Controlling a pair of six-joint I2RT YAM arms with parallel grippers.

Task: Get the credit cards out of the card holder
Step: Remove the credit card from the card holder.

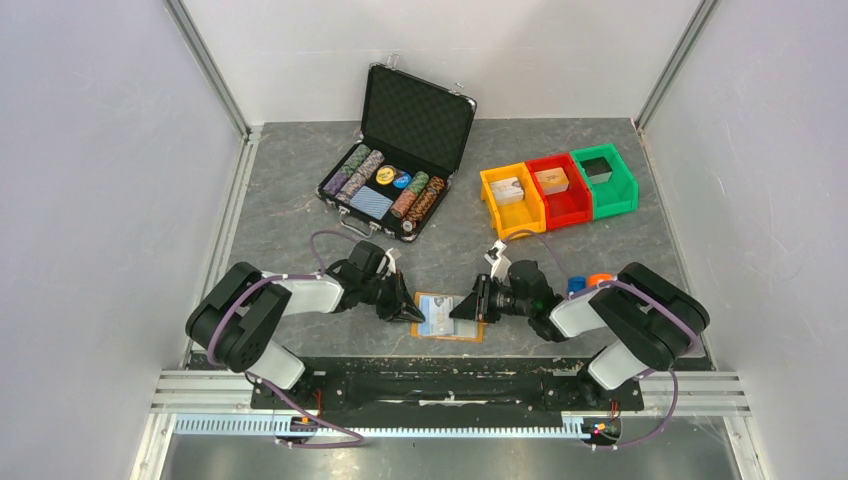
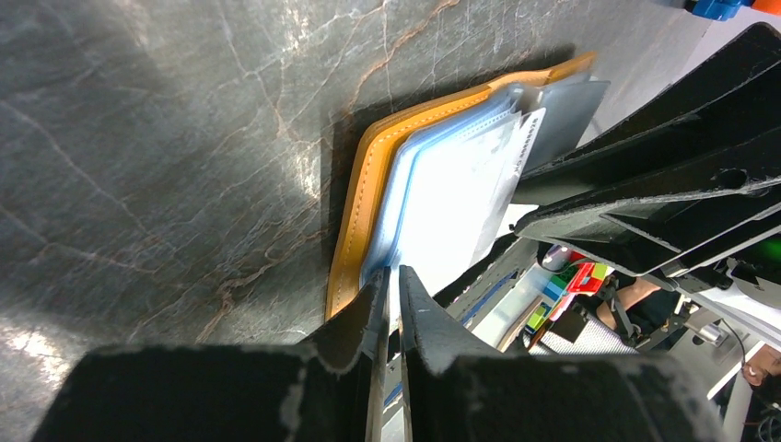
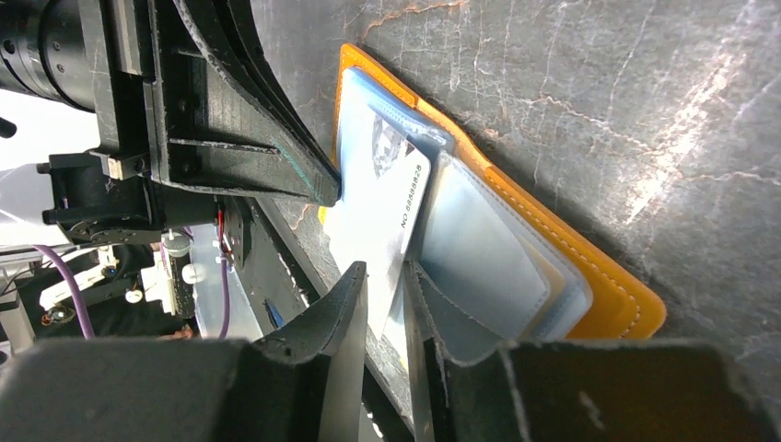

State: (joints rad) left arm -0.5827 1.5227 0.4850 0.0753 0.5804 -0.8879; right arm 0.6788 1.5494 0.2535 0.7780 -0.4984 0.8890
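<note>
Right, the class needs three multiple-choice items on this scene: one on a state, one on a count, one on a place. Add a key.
1. The case is: A open, B shut, C upside down.
2. Bins on the table: A two, B three, C five.
3. The holder lies: A in the case, B in a bin, C on the table.
Key: 1 A, its inside shows; 2 B, one orange, one red, one green; 3 C, it lies flat on the grey surface.
</note>
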